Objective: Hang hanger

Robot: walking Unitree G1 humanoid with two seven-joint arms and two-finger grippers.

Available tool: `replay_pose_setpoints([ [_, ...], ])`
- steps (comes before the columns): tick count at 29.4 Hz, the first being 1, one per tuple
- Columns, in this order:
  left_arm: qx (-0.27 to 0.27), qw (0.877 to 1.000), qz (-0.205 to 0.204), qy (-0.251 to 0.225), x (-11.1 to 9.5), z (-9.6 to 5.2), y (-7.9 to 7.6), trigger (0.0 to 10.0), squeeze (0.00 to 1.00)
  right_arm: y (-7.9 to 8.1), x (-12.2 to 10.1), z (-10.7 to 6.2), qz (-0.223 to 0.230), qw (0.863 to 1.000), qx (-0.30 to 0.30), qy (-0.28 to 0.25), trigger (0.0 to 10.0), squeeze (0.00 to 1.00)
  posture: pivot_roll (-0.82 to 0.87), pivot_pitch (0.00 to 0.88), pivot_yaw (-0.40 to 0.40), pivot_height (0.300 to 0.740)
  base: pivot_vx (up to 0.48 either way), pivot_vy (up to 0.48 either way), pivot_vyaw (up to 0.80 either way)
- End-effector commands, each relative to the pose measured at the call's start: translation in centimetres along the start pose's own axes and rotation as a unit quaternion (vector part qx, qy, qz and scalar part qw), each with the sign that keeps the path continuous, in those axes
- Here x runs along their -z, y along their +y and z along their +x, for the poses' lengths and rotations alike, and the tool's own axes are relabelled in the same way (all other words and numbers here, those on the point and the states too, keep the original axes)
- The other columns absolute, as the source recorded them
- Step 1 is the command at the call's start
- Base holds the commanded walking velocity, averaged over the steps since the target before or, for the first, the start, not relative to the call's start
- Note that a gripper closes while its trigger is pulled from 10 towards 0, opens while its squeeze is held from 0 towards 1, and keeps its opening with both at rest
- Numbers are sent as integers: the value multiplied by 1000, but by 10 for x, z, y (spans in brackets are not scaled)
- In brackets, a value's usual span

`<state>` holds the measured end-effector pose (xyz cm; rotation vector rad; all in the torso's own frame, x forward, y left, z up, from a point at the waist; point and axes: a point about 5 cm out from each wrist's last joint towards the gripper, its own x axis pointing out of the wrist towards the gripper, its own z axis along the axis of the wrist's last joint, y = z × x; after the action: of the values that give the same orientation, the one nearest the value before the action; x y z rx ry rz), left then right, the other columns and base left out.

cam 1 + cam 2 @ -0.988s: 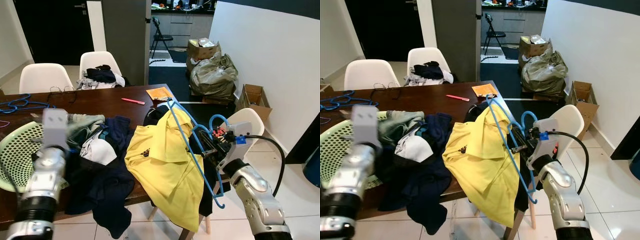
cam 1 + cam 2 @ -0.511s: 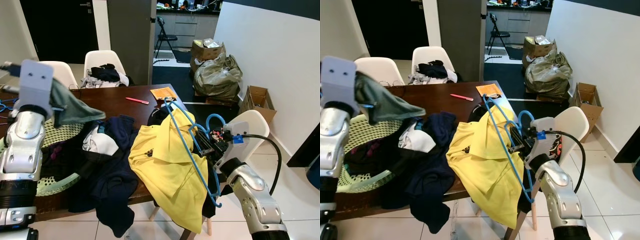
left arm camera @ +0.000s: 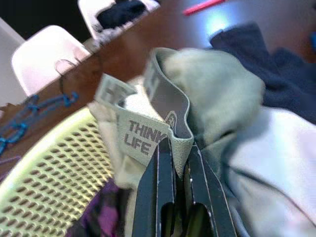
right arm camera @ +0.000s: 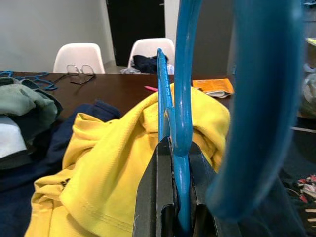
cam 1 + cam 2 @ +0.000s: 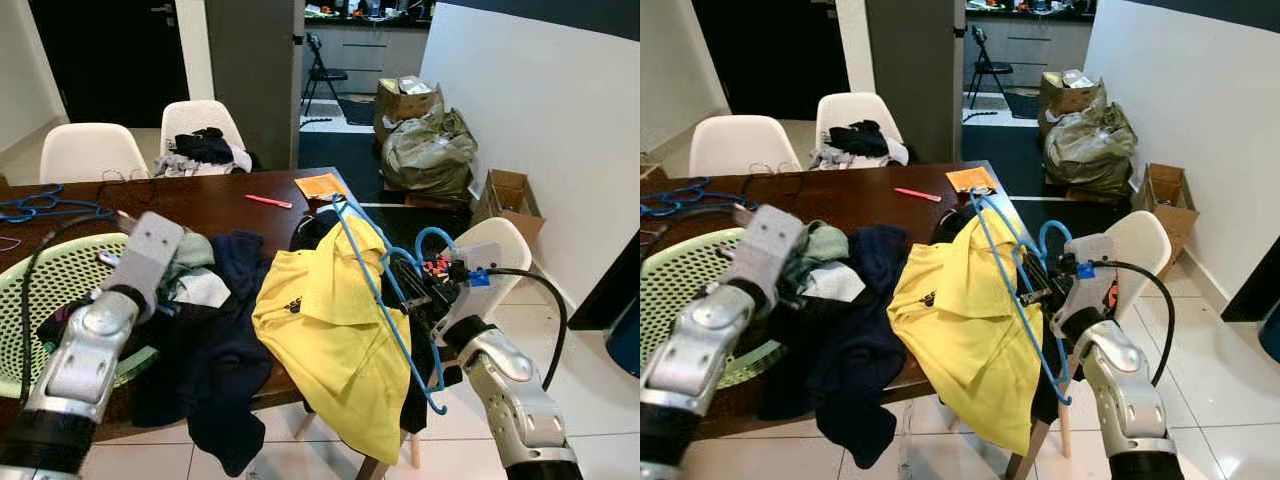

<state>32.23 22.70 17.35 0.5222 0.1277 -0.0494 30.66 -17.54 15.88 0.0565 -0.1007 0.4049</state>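
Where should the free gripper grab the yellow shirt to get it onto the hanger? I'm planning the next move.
Judging by its pose, take the yellow shirt at the collar end up by the hanger, coming from the table side. That end lies on the table, while the hem hangs off its edge. The left gripper holds a green garment, so it isn't free.

A pink pen (image 5: pixel 264 202) and orange paper (image 5: pixel 319 186) lie on the table (image 5: pixel 200 205).

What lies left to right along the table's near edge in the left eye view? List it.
Green laundry basket → left gripper shut on grey-green garment → navy clothing → yellow shirt → blue hanger → right gripper → white chair.
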Motion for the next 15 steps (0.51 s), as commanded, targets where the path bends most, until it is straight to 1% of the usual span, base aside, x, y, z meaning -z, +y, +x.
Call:
replay_pose_setpoints([
  [1,37,999,-3,9,0,-4,-18,6392,0,-1,5,-1,4,1000,-1,9,10000,0,-22,0,-53,740,0,0,0],
  [2,37,999,-3,9,0,-4,-18,6392,0,-1,5,-1,4,1000,-1,9,10000,0,-22,0,-53,740,0,0,0],
  [3,51,999,-10,16,0,-9,-32,6627,0,-2,5,0,3,1000,-3,10,10000,0,-22,0,-52,740,0,0,0],
  [6,52,998,-12,18,0,-10,-34,6627,0,-2,5,0,3,1000,-3,10,10000,0,-22,0,-52,740,0,0,0],
  [7,35,999,-12,31,8,-14,-38,8824,0,-2,5,-1,3,1000,-3,10,10000,0,-21,0,-48,740,0,0,0],
  [8,1,999,-19,39,15,-17,-36,10000,0,-2,5,-1,3,1000,-2,10,10000,0,-19,0,-50,740,0,0,0],
  [9,-22,998,-25,45,20,-20,-35,10000,0,-2,6,-1,4,1000,-1,10,10000,0,-19,0,-50,740,0,0,0],
  [10,-41,998,-27,48,25,-21,-34,10000,1000,-1,6,-2,4,1000,-1,10,10000,0,-19,0,-51,740,0,0,0],
  [12,-48,997,-28,49,26,-22,-32,10000,1000,-1,7,-2,4,1000,0,11,10000,0,-19,0,-51,740,0,0,0],
  [14,-70,996,-29,44,27,-23,-29,10000,1000,0,7,-2,4,1000,-1,11,10000,0,-17,0,-53,740,0,0,0],
  [15,-70,996,-29,44,27,-23,-29,10000,1000,0,7,-2,4,1000,-1,11,10000,0,-17,0,-53,740,0,0,0],
])
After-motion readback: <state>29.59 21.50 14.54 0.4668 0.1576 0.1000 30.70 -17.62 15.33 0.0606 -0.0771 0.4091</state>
